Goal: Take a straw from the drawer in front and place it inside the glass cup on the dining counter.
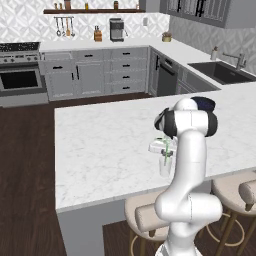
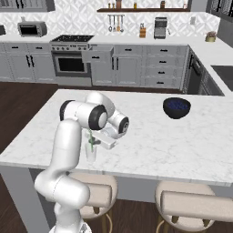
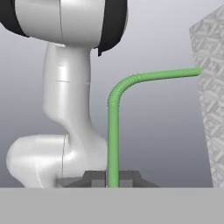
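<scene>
Dining counter point(image 1: 100, 150) polished white marble (faint grey veins); glass cup point(image 2: 91, 154) clear; straw point(image 3: 113, 131) matt green, ribbed bend.

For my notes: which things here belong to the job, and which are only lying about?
Job:
- straw, gripped by the shut gripper
- glass cup
- dining counter

Lying about:
- dark blue bowl
- stools
- coffee machine
- sink

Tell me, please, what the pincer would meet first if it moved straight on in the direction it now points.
Probably the robot's own white arm: in the hand view it stands directly ahead, behind the straw clamped in the shut pincer. How far off it is remains unclear.
</scene>
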